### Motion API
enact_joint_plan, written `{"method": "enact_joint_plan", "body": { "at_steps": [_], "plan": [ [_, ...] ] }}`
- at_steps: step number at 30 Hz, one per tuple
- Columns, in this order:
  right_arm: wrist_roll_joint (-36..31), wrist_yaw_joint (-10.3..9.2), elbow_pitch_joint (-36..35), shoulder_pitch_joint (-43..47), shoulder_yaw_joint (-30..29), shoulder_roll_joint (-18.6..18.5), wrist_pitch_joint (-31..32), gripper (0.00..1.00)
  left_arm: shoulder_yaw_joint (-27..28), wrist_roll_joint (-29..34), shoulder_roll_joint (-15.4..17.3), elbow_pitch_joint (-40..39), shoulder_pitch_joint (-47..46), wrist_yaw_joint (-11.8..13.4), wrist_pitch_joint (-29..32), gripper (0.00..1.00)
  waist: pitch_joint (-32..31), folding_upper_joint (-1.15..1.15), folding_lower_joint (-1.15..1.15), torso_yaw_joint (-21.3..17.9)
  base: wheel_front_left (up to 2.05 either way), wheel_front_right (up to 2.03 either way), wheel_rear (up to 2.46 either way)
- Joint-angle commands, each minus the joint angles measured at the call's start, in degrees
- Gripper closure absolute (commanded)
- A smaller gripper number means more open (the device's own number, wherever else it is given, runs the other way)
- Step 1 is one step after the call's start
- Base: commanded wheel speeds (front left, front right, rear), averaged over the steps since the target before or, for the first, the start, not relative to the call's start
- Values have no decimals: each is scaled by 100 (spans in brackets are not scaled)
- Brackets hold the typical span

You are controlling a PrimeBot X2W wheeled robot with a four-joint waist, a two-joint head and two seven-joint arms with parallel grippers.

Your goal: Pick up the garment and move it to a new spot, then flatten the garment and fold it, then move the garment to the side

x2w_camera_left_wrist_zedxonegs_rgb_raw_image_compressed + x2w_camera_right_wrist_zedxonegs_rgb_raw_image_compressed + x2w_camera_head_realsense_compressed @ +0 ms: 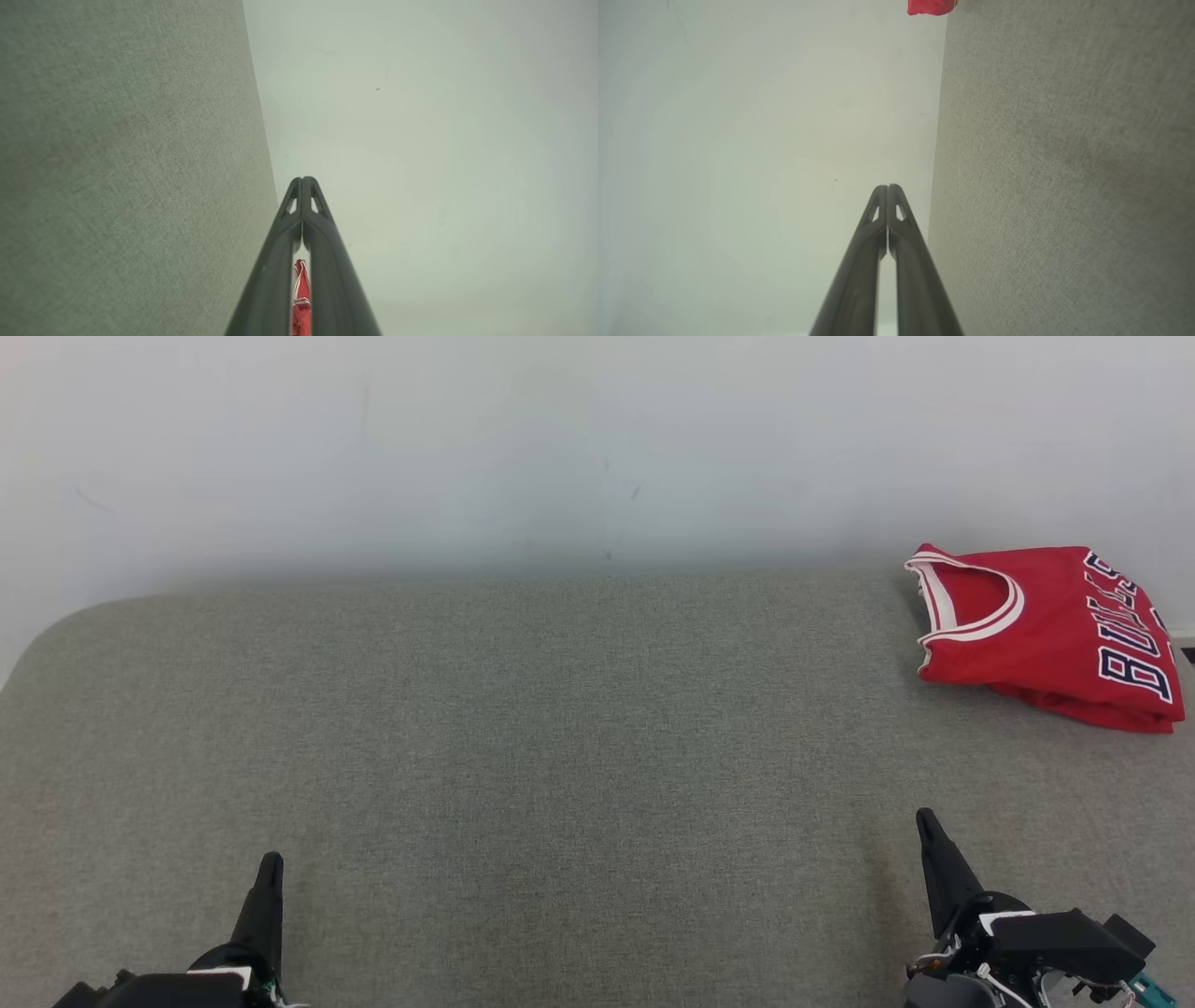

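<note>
The garment [1050, 625] is a red jersey with white trim and dark lettering, folded into a compact stack at the far right of the grey fabric surface [560, 756], close to the wall. A sliver of the garment [301, 298] shows between the finger bases in the left wrist view, and a corner of the garment [930, 7] sits at the top edge of the right wrist view. My left gripper [269, 863] rests at the lower left, shut and empty. My right gripper [926, 821] stands at the lower right, shut and empty, well short of the jersey.
A pale wall [560, 448] rises behind the grey surface. The surface's far left corner [56, 625] is rounded.
</note>
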Motion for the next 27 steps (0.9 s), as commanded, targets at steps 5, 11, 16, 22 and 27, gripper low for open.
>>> {"method": "enact_joint_plan", "body": {
  "at_steps": [5,11,16,22,27],
  "plan": [
    [225,-12,12,-57,-29,35,64,100,24,-247,-12,16,-89,-60,72,100,8,0,0,4,0,0,0],
    [217,-12,12,-54,-28,36,65,100,23,-259,-12,16,-92,-37,68,100,9,0,0,5,0,0,0],
    [217,-12,12,-53,-28,36,66,100,22,-259,-12,15,-91,-37,68,100,9,0,0,5,0,0,0],
    [215,-12,12,-53,-29,36,67,100,22,-260,-12,14,-91,-38,67,100,9,0,0,5,0,0,0],
    [215,-12,12,-53,-29,37,68,100,22,-260,-12,14,-91,-38,67,100,9,0,0,5,0,0,0]
  ]
}}
